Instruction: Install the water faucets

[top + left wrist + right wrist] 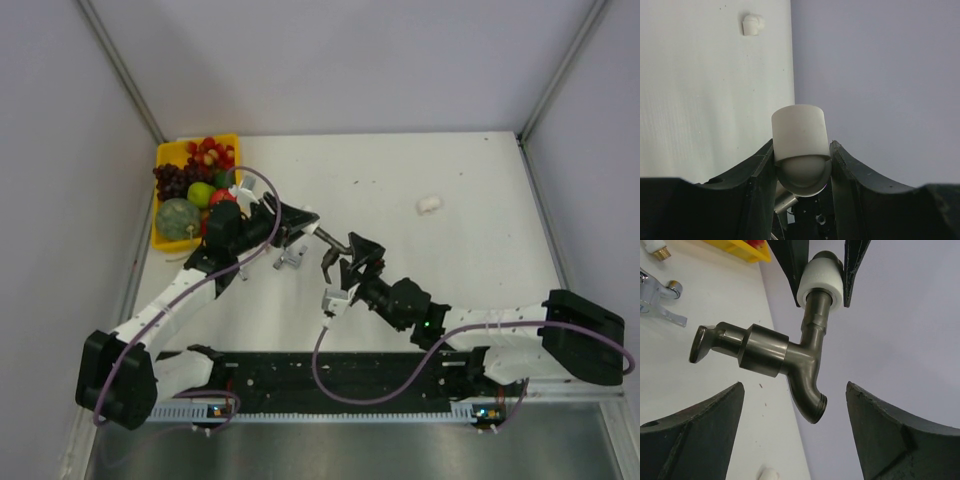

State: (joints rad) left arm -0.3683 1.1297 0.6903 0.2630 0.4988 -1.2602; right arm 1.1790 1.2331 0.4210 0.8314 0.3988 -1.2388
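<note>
From above, the dark grey metal faucet point(330, 241) hangs over the middle of the white table point(470, 170), its stem running from upper left to lower right between the two arms. The left gripper point(312, 228) holds its upper-left end, and the right gripper point(340, 256) sits just beside the other end. A silvery metal faucet point(290, 256) lies on the table close under the left gripper. A small white plastic fitting point(428, 204) lies well apart to the right. The yellow plastic tray of toy fruit point(166, 152) stands in the far left corner behind the left arm.

In the left wrist view, the left gripper point(801, 146) is closed narrowly on a white plastic cylindrical fitting point(799, 131). This fitting is matte and smooth and stands upright between the black fingers point(760, 175). A rounded grey dome sits below it. The small white plastic fitting point(752, 24) lies far off on the table.

In the right wrist view, the dark grey metal faucet point(775, 357) has a brushed, dull sheen. Its stem runs up into the white plastic cylindrical fitting point(821, 287), which is pinched by the left gripper point(822, 270). The stepped barrel and handle end point left. The curved spout opens down and to the right. The right gripper point(794, 390) is spread wide, with a finger on either side of the spout and neither touching it. The silvery metal faucet point(657, 292) and the tray point(747, 250) lie beyond.
</note>
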